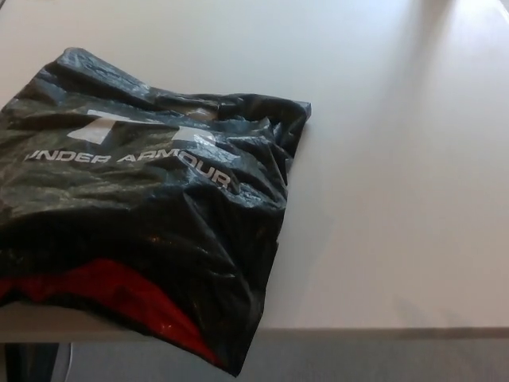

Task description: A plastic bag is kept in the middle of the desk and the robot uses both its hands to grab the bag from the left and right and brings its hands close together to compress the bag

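Crumpled black plastic bag (143, 215) with white lettering and a red band, lying on the left of the white bench (398, 199), lower corner overhanging the front edge, neither hand visible

Plastic bag (151, 215): left side cut off by the frame's left edge; near corner hangs past the desk (398, 199) front edge. Desk runs out of frame on top and right. White lettering's first letter is clear of the left edge. Bag contents hidden.
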Motion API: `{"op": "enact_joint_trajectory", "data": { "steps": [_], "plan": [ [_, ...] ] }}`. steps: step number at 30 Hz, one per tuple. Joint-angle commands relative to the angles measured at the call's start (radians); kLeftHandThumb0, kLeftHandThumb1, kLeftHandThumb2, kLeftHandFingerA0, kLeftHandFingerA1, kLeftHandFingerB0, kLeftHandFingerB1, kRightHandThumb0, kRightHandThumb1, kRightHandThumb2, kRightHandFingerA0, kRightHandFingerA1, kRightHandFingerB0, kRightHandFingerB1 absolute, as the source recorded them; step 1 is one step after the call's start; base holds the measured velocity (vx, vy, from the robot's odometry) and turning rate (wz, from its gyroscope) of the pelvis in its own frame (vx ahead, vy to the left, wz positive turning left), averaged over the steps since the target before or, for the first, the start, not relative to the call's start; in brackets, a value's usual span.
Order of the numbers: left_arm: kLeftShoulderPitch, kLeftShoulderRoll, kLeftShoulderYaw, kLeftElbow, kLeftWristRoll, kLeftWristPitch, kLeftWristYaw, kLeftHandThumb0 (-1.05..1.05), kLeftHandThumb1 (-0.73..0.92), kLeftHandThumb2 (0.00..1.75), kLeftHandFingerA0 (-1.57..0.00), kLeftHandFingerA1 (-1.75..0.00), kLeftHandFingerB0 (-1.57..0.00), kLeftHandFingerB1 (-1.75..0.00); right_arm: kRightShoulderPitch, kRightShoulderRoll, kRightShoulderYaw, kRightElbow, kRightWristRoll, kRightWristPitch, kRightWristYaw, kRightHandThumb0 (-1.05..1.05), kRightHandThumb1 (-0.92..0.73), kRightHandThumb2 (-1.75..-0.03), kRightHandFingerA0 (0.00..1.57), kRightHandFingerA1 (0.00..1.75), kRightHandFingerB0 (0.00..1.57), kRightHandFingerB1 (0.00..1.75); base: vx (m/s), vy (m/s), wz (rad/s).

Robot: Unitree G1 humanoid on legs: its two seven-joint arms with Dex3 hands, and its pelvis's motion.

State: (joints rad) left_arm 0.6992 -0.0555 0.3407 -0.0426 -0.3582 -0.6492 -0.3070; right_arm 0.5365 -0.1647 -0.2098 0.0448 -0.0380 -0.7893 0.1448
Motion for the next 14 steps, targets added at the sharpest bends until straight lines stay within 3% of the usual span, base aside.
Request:
{"op": "enact_joint_trajectory", "data": {
  "steps": [1, 4, 5, 6, 9, 11, 12, 14],
  "plan": [
    [-0.03, 0.012, 0.011, -0.009, 0.045, -0.065, 0.013, -0.72, 0.77, 1.08, -0.23, -0.46, -0.13, -0.43, 0.005, 0.027, -0.006, 0.011, -0.079, -0.036, -0.059, -0.62, -0.73, -1.05, 0.0, 0.39, 0.0, 0.38, 0.0, 0.0, 0.0],
    [-0.05, 0.022, 0.019, -0.002, 0.052, -0.067, 0.017, -0.72, 0.77, 1.08, -0.25, -0.47, -0.15, -0.43, 0.002, 0.041, 0.01, 0.008, -0.038, -0.021, -0.051, -0.6, -0.71, -1.05, 0.0, 0.38, 0.0, 0.38, 0.0, 0.0, 0.0],
    [-0.063, 0.022, 0.027, 0.015, 0.064, -0.083, 0.021, -0.71, 0.92, 0.75, -0.33, -0.34, -0.2, -0.29, -0.003, 0.047, 0.011, 0.011, -0.033, -0.02, -0.055, -0.6, -0.71, -1.04, 0.0, 0.41, 0.0, 0.42, 0.0, 0.0, 0.0],
    [-0.072, 0.024, 0.031, 0.029, 0.07, -0.095, 0.021, -0.72, 0.77, 1.08, -0.24, -0.47, -0.15, -0.43, -0.006, 0.051, 0.011, 0.014, -0.031, -0.02, -0.058, -0.61, -0.71, -1.04, 0.0, 0.4, 0.0, 0.42, 0.0, 0.0, 0.0],
    [-0.083, 0.025, 0.035, 0.028, 0.085, -0.103, 0.026, -0.72, 0.77, 1.09, -0.23, -0.47, -0.12, -0.42, -0.025, 0.058, 0.0, 0.024, -0.073, -0.032, -0.083, -0.55, -0.69, -1.05, 0.01, 0.44, 0.02, 0.44, 0.0, 0.0, 0.0],
    [-0.09, 0.025, 0.036, 0.033, 0.083, -0.106, 0.026, -0.72, 0.77, 1.09, -0.23, -0.47, -0.13, -0.42, -0.034, 0.059, -0.012, 0.021, -0.123, -0.032, -0.107, -0.66, -0.72, -1.02, 0.0, 0.41, 0.0, 0.4, 0.0, 0.0, 0.0],
    [-0.098, 0.026, 0.039, 0.046, 0.092, -0.12, 0.028, -0.73, 0.92, 0.73, -0.28, -0.33, -0.16, -0.28, -0.045, 0.057, -0.023, 0.029, -0.185, -0.05, -0.137, -0.7, -0.73, -1.02, 0.02, 0.41, 0.03, 0.41, 0.0, 0.0, 0.0],
    [-0.102, 0.025, 0.04, 0.052, 0.096, -0.127, 0.029, -0.73, 0.92, 0.73, -0.28, -0.33, -0.16, -0.28, -0.05, 0.056, -0.028, 0.033, -0.213, -0.058, -0.151, -0.7, -0.73, -1.02, 0.02, 0.41, 0.03, 0.41, 0.0, 0.0, 0.0]
  ]
}}
